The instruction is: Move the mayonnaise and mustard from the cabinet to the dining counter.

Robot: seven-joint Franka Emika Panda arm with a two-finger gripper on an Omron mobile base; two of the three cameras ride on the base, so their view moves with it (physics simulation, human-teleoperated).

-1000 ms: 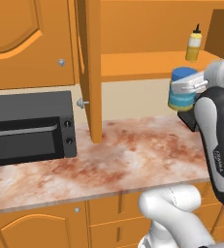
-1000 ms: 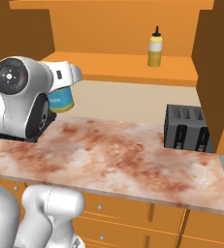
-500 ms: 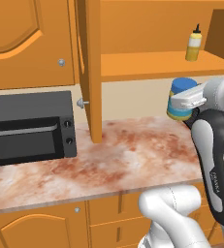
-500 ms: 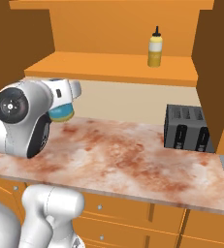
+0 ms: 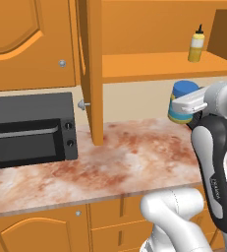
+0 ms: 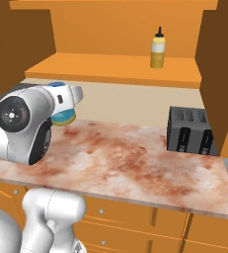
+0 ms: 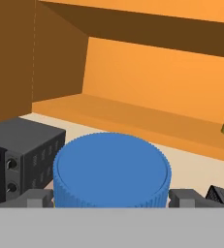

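The mayonnaise [image 5: 180, 104], a squat jar with a blue lid, hangs above the marbled wall counter, below and in front of the cabinet shelf [image 5: 149, 66]. My gripper [image 5: 184, 106] is shut on it, a finger on each side of the lid [image 7: 111, 169]. The right base view has the jar [image 6: 63, 117] partly behind my wrist. The mustard [image 5: 196, 45], a slim yellow bottle with a black tip, stands upright on the cabinet shelf [image 6: 110, 69] to the right; the bottle [image 6: 158, 49] is apart from my hand. The dining counter is out of view.
A black microwave [image 5: 31, 128] sits at the left on the wall counter [image 5: 125, 162]. An open cabinet door [image 5: 90, 69] juts out edge-on between microwave and shelf. A dark toaster [image 6: 189, 131] stands on the right, under the other open door [image 6: 224, 74].
My hand has come a little lower and back from the cabinet with the mayonnaise still in it, and the forearm has swung round. The mustard has not moved.
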